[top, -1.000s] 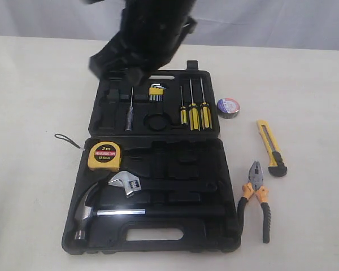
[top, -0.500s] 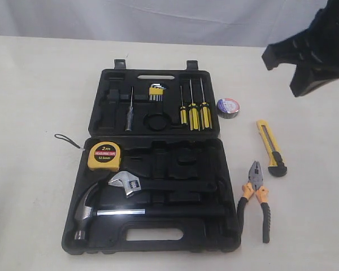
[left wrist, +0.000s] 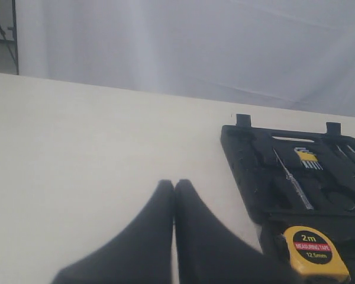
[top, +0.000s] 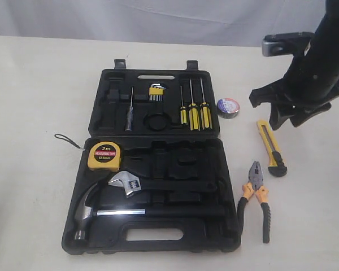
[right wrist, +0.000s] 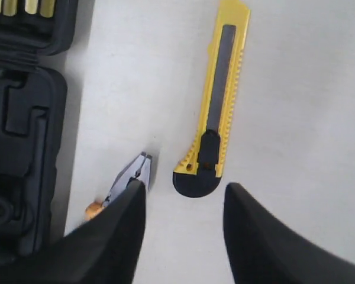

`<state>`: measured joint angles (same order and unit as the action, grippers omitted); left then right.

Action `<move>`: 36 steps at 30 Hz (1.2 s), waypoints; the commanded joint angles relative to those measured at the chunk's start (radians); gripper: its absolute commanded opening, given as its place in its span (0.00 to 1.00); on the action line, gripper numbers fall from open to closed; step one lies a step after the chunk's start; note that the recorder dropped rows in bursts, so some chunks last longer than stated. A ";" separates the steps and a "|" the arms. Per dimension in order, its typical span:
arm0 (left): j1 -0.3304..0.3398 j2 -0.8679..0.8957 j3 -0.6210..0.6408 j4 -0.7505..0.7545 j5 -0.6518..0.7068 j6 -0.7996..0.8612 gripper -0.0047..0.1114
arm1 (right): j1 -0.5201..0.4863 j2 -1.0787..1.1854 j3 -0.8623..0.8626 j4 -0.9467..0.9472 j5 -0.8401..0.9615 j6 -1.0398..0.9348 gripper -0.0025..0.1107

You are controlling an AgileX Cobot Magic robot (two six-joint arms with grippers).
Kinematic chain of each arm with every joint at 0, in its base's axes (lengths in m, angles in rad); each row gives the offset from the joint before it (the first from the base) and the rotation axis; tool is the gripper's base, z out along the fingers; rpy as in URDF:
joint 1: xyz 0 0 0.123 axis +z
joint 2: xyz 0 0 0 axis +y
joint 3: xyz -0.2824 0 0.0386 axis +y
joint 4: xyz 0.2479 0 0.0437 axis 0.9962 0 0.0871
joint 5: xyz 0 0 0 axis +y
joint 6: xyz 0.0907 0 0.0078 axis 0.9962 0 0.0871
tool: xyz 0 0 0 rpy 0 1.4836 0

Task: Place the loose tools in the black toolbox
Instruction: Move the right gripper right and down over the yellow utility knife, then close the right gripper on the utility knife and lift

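The pale, matte bench [top: 34, 84] carries the black toolbox [top: 229, 169], a moulded plastic case lying open in two hinged halves with shaped recesses. In its nearer half lie a steel hammer [top: 118, 213] and an adjustable wrench [top: 127, 183]. The yellow tape measure [top: 104, 155] marked 2m sits in that half's corner, its cord trailing out onto the bench.

Three loose tools lie on the bench on the right of the case, all on the right arm's side:
- the orange-black handled pliers [top: 256, 197], nearest the front
- the yellow-black utility knife [top: 270, 145], a slim, flat bar with a ridged edge and a rounded black butt
- the small dark tape roll [top: 227, 108], just beside the lid

The right gripper [right wrist: 186, 186] hangs over the knife with its fingers apart and empty. In the wrist view the black butt sits between the two tips and the knife's long axis runs straight away from them, so the fingers straddle its narrow width — a good line for a pinch, though a thin, smooth body may slip. How high they hang I cannot tell.

The left gripper [left wrist: 173, 184] rests well off to the case's left, fingers pressed together on nothing.
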<state>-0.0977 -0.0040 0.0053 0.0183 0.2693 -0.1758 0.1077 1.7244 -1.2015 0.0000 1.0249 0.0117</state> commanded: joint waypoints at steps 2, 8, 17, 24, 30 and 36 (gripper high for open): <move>-0.006 0.004 -0.005 0.003 0.001 -0.001 0.04 | -0.006 0.096 0.003 -0.012 -0.036 0.013 0.40; -0.006 0.004 -0.005 0.003 0.001 -0.001 0.04 | -0.006 0.147 0.003 -0.020 -0.130 0.049 0.40; -0.006 0.004 -0.005 0.003 0.001 -0.001 0.04 | -0.025 0.200 0.005 -0.061 -0.134 0.078 0.40; -0.006 0.004 -0.005 0.003 0.001 -0.001 0.04 | -0.053 0.234 0.005 -0.054 -0.139 0.078 0.40; -0.006 0.004 -0.005 -0.005 0.001 -0.001 0.04 | -0.058 0.273 0.005 0.000 -0.146 0.023 0.40; -0.006 0.004 -0.005 -0.003 0.001 -0.001 0.04 | -0.058 0.312 0.005 0.029 -0.153 0.010 0.40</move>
<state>-0.0977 -0.0040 0.0053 0.0183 0.2693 -0.1758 0.0549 2.0221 -1.2015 0.0205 0.8772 0.0336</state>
